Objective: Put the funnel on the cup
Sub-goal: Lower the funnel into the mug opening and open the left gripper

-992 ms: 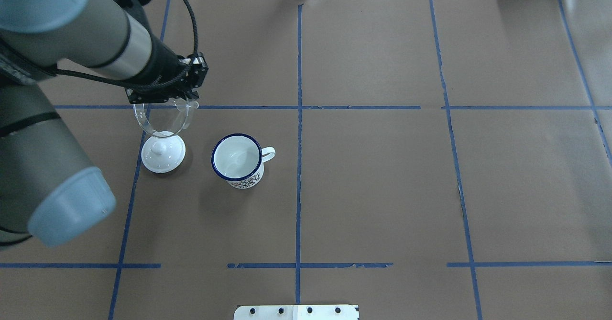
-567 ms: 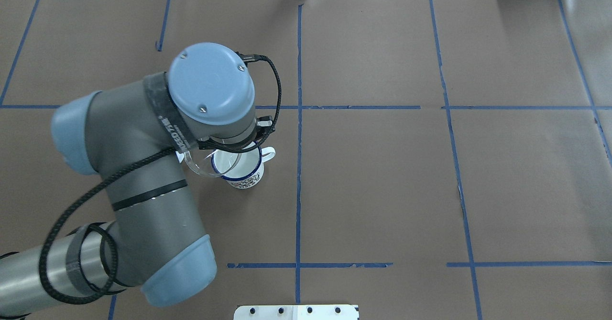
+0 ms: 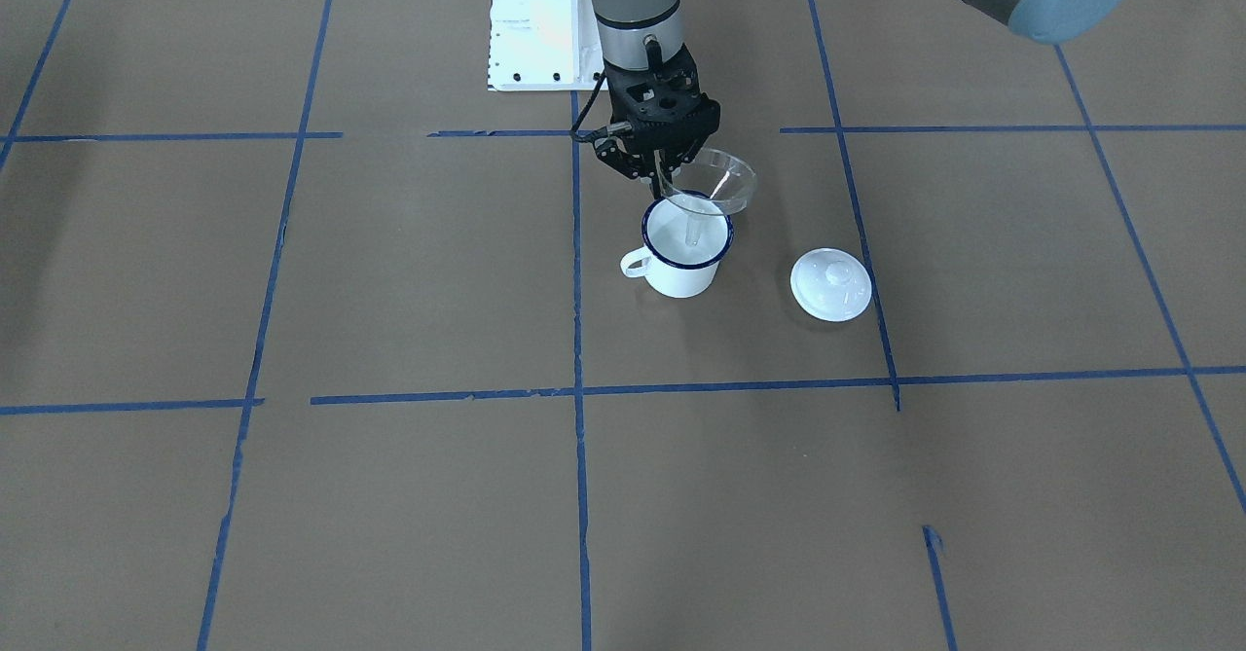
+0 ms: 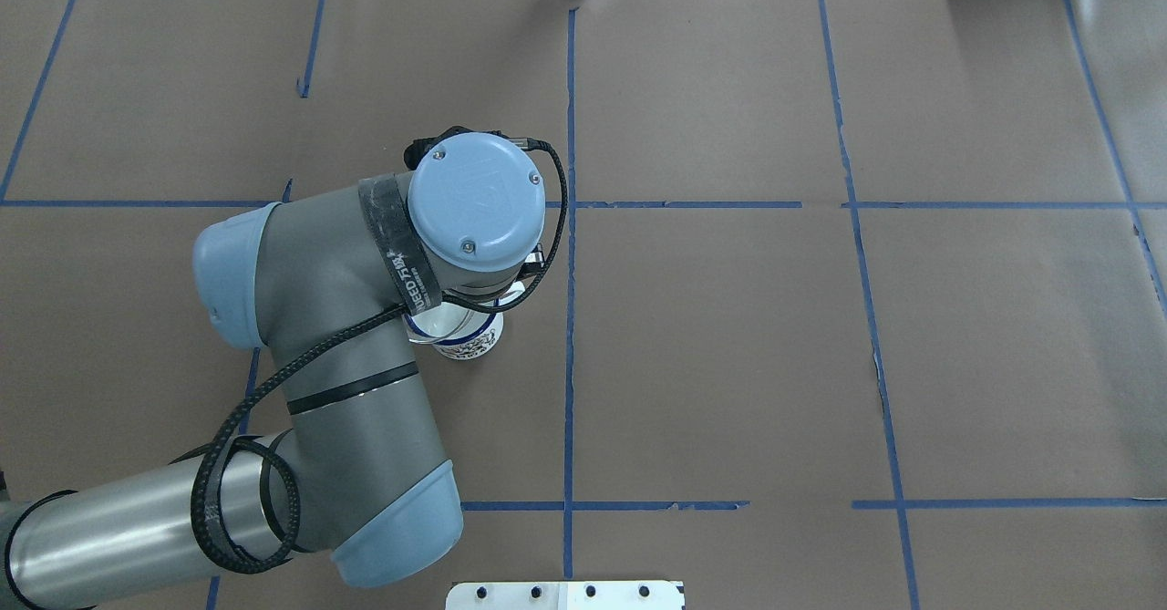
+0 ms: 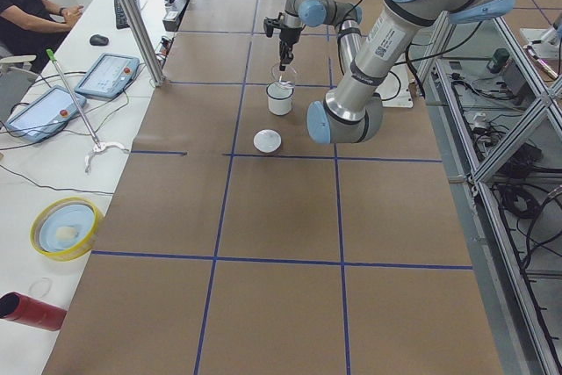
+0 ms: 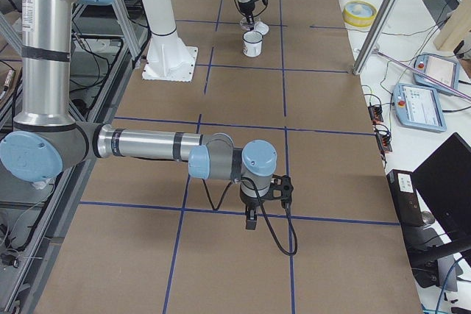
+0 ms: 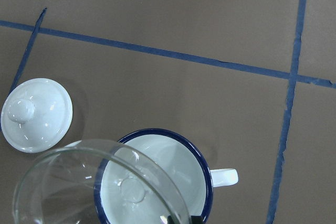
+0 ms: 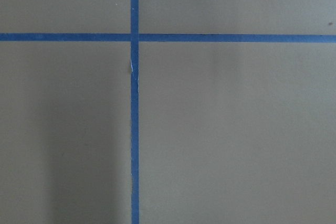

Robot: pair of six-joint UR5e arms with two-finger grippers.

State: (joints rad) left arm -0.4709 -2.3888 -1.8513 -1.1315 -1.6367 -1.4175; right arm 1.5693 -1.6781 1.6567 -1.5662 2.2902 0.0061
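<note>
The white enamel cup with a dark blue rim stands upright, its handle towards the front-facing view's left. My left gripper is shut on the rim of the clear funnel and holds it just above the cup. The funnel's bowl is tilted and offset towards the lid, and its stem hangs inside the cup's mouth. The left wrist view shows the funnel overlapping the cup. In the overhead view the arm hides all but part of the cup. My right gripper hangs over bare table far away; I cannot tell its state.
A round white knobbed lid lies on the table beside the cup, towards the robot's left, and also shows in the left wrist view. Brown paper with blue tape lines covers the table. The white arm base plate is behind the cup.
My left arm has carried the funnel from above the lid, to the right, over the cup. The arm now covers the lid and most of the cup in the overhead view.
</note>
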